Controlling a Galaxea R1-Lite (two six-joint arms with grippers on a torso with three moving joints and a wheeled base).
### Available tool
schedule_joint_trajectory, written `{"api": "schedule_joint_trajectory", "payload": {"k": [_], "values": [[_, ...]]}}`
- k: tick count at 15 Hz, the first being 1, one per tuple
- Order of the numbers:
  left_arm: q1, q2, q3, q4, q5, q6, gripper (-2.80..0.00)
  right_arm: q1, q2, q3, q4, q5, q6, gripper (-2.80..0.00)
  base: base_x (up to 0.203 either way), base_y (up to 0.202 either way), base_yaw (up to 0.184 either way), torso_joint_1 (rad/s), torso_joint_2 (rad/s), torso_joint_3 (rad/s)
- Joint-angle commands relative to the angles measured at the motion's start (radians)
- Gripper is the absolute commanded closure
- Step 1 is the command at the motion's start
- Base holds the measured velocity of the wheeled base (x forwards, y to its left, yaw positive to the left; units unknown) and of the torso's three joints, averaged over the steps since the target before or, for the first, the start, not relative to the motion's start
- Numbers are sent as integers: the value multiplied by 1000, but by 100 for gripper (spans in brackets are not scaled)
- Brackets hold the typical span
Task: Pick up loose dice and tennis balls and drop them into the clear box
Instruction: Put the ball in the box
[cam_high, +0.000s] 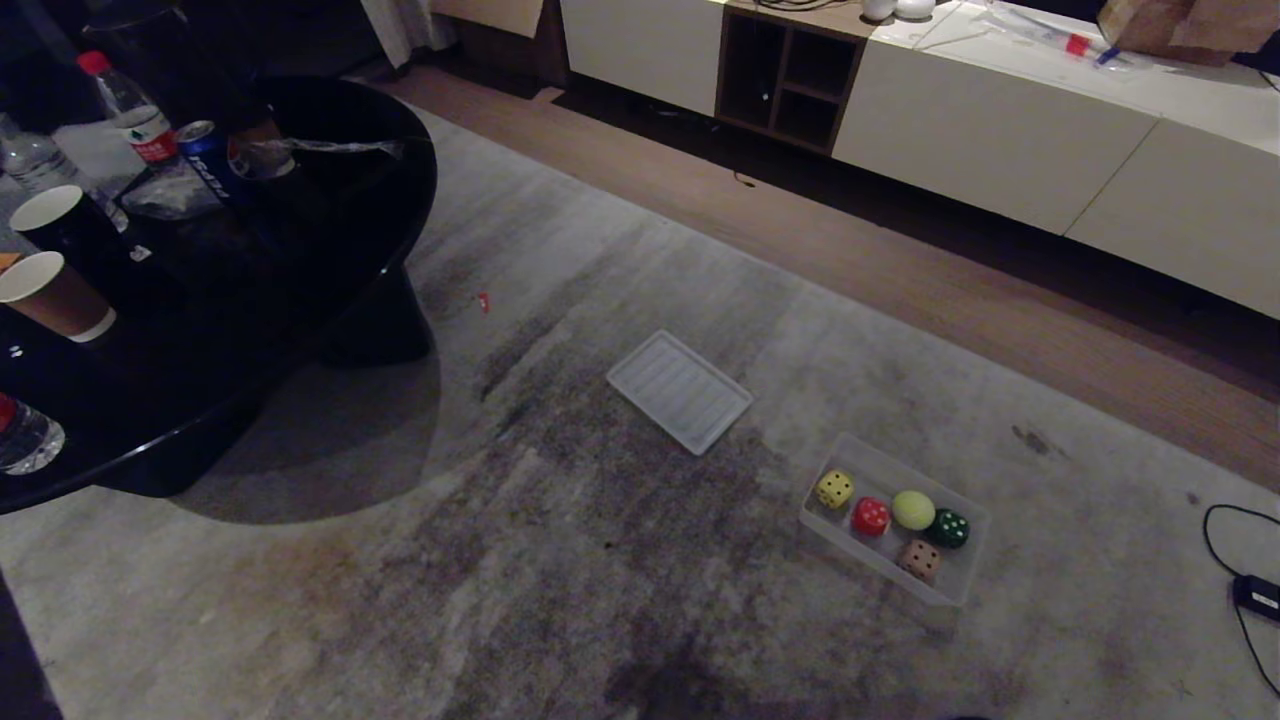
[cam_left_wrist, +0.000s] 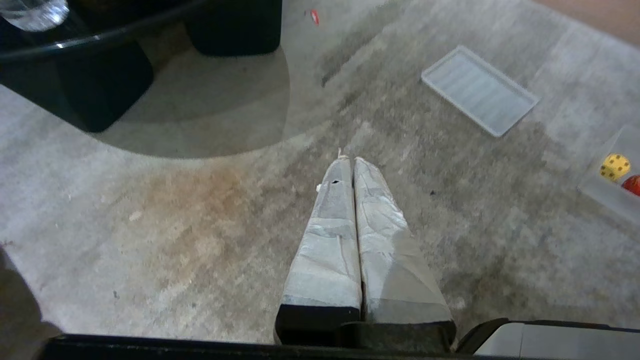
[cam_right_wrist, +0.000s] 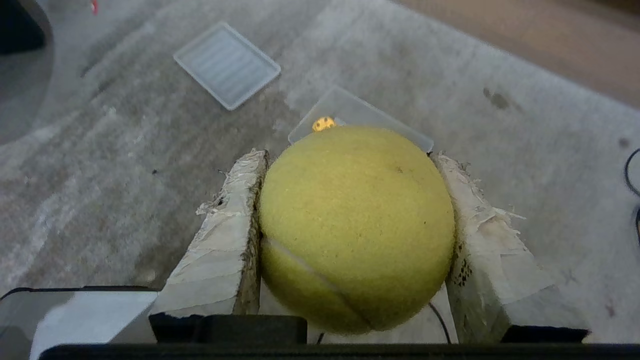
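Between the right gripper (cam_right_wrist: 350, 155) fingers sits a clamped tennis ball (cam_right_wrist: 355, 225); left gripper (cam_left_wrist: 348, 159) closed.

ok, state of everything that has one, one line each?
right tool: shut on a tennis ball
left tool: shut, empty
clear box: on the carpet, holding four dice and a second tennis ball
ribbed panel: flat on carpet, empty
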Motion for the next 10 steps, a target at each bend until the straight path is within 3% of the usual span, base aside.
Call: {"api": "schedule_joint_trajectory", "payload": {"k": [1,10], "values": [[-1,2,2,0,1,-1,0,0,2,0,0,1,1,0,0,0,0,2,-6,-194],[1,2,2,0,1,-1,0,0,2,0,0,1,0,0,0,0,0,1,2,-196]]}}
